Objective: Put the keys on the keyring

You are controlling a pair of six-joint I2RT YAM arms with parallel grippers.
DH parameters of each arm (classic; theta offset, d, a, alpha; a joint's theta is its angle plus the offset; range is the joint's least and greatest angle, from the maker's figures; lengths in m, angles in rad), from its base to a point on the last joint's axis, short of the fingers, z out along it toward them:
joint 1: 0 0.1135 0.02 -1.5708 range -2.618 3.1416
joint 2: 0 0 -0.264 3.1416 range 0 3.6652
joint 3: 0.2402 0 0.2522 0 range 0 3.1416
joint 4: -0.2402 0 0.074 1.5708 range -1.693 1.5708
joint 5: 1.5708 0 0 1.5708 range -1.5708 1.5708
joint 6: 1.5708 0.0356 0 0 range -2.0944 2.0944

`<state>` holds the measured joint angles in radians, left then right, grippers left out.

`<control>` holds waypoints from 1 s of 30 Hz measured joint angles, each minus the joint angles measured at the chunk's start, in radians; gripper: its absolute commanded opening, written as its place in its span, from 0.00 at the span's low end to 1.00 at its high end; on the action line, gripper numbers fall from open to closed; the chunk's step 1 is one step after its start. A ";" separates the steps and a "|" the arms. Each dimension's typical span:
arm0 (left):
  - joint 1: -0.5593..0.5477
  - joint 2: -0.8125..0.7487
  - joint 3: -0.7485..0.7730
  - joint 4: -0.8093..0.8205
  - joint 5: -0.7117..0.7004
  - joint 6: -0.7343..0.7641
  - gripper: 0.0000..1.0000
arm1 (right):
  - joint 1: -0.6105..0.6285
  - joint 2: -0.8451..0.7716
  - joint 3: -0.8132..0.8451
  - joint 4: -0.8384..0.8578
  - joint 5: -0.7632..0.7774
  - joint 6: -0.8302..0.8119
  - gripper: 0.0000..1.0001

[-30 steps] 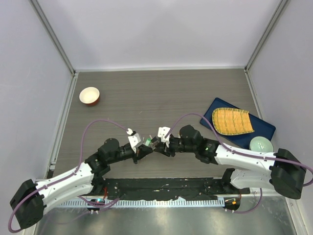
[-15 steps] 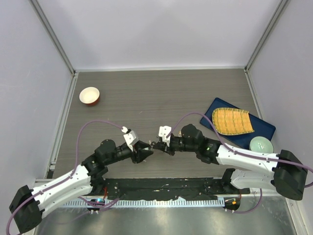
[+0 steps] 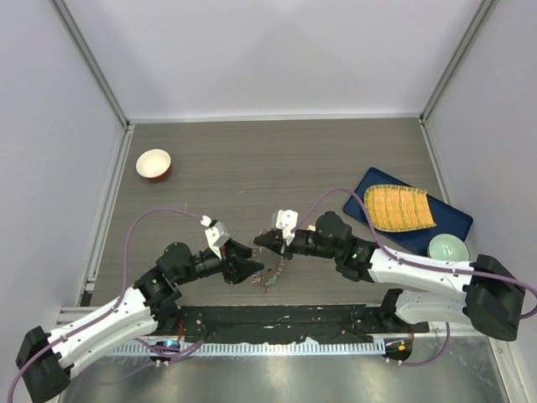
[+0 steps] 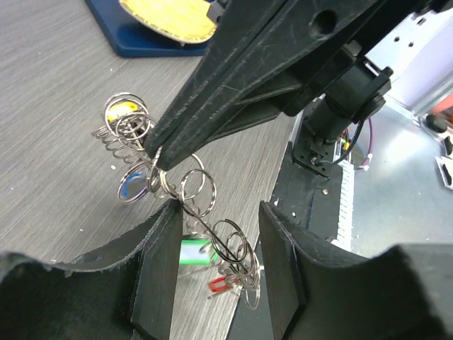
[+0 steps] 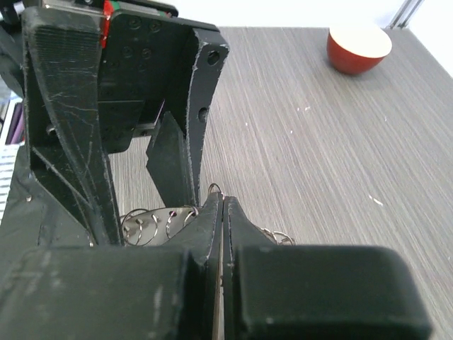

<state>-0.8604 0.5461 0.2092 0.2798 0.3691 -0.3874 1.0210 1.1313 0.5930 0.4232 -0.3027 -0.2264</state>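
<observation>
A bunch of wire rings carrying the keys' coloured tags hangs from my right gripper, which is shut on one ring. The yellow tag, blue tag, green tag and red tag dangle just above the table. Several round rings of the bunch show behind my right fingers. My left gripper is open, its fingers either side of the bunch's lower end without touching it. From above, the bunch sits between the two grippers.
A red-and-white bowl stands at the far left. A blue tray with a yellow mat and a pale green bowl lie at the right. A black strip runs along the near edge.
My left gripper has opened and risen a little. My right gripper has shut on a ring, and the bunch now hangs from it.
</observation>
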 measured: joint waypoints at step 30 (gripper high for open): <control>0.034 0.051 0.564 -0.589 -0.168 0.527 0.66 | -0.158 0.042 0.039 0.169 -0.341 0.056 0.01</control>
<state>-0.8261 0.5972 0.7734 -0.3088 0.2012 0.1394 0.8635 1.1736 0.6323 0.5926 -0.6441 -0.1703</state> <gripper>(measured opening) 0.682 0.034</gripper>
